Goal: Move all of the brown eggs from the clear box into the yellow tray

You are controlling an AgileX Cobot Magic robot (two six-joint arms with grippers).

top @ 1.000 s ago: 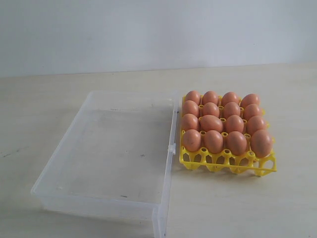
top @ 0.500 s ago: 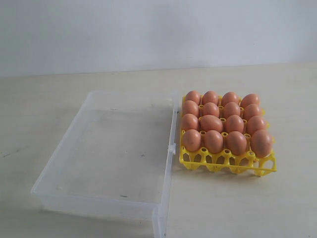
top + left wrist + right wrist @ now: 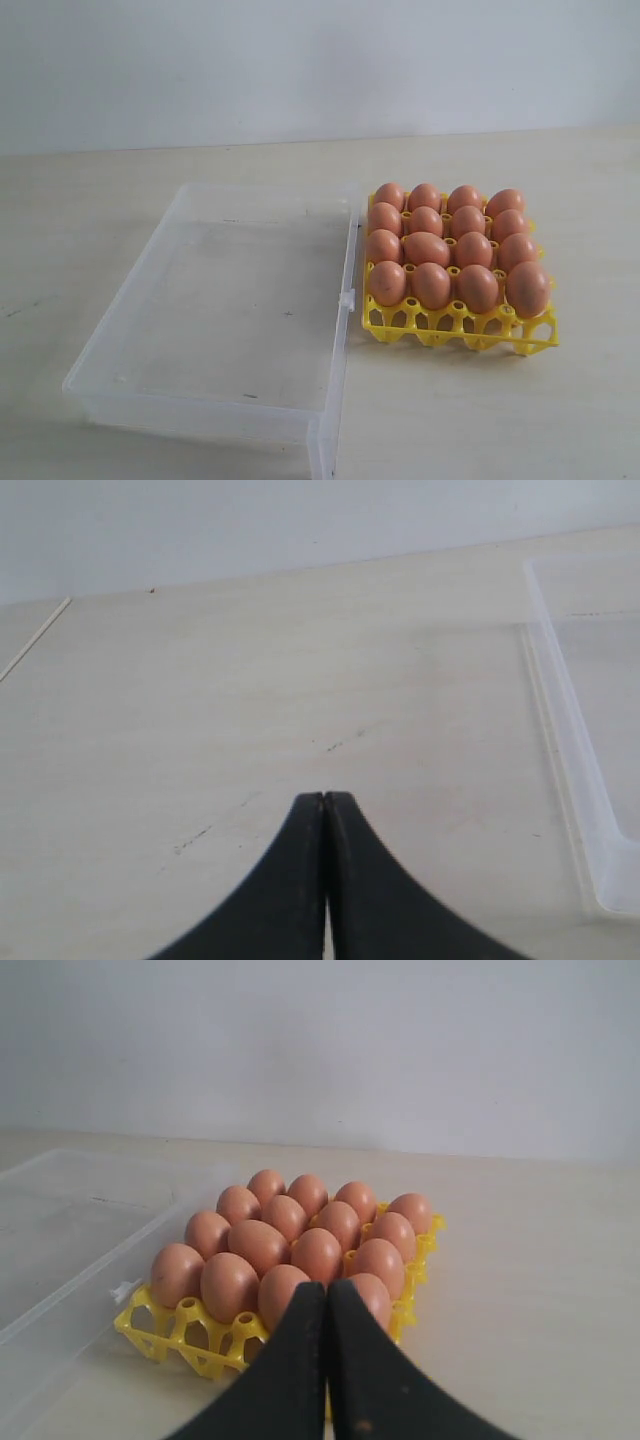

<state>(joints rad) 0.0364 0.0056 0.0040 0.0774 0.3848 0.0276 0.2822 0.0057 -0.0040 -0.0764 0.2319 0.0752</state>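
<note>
Several brown eggs (image 3: 428,248) fill the cups of the yellow tray (image 3: 460,330), which stands on the table right of the clear box (image 3: 232,300). No egg lies in the box. In the right wrist view the eggs (image 3: 258,1245) and the tray (image 3: 175,1330) sit just beyond my right gripper (image 3: 327,1285), whose black fingers are pressed together on nothing. My left gripper (image 3: 324,796) is likewise shut and empty over bare table, with a corner of the clear box (image 3: 590,810) off to one side. Neither gripper shows in the exterior view.
The pale wooden table (image 3: 120,190) runs back to a white wall (image 3: 300,60). The box's latch tab (image 3: 347,299) points toward the tray. A table seam (image 3: 35,640) shows in the left wrist view.
</note>
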